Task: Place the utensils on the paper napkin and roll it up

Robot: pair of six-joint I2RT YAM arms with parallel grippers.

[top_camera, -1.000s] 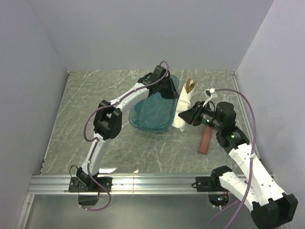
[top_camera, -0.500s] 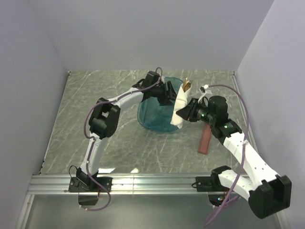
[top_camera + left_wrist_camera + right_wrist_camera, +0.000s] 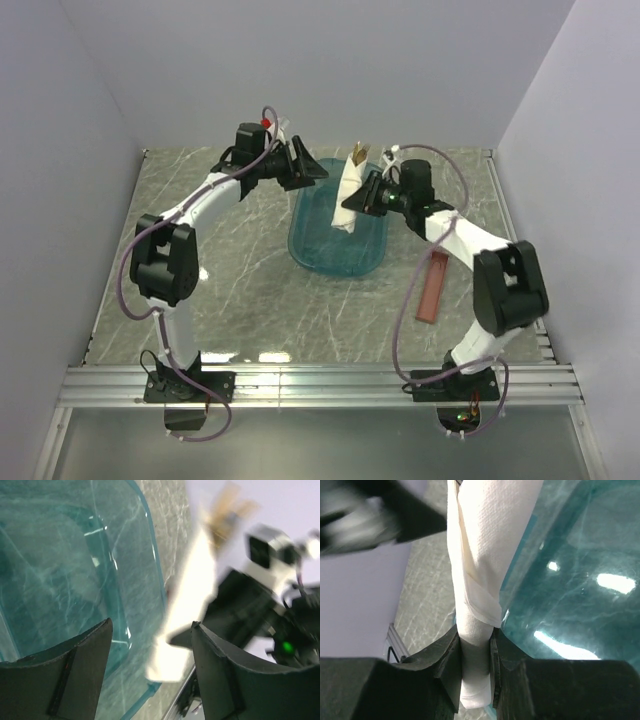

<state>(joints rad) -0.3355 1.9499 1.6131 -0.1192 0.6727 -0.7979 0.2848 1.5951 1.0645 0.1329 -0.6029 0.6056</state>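
Note:
The paper napkin [image 3: 348,193] is a narrow white rolled bundle, held upright over the far right rim of the teal tub [image 3: 330,250]. Brownish utensil tips [image 3: 358,153] stick out of its top; the rest of the utensils is hidden inside. My right gripper [image 3: 366,196] is shut on the bundle's lower part, seen close in the right wrist view [image 3: 476,655]. My left gripper [image 3: 312,172] is open and empty, apart from the bundle at the tub's far left corner. In the left wrist view [image 3: 150,630] the blurred bundle [image 3: 187,600] shows between its fingers, farther off.
The long reddish-brown tray [image 3: 432,288] lies on the marble table to the right of the tub, under the right arm. The teal tub [image 3: 65,570] holds nothing visible. White walls close in the back and both sides.
My right gripper has carried the bundle up and to the left, toward the tub's far end. My left gripper has pulled back left, away from the bundle and the tub.

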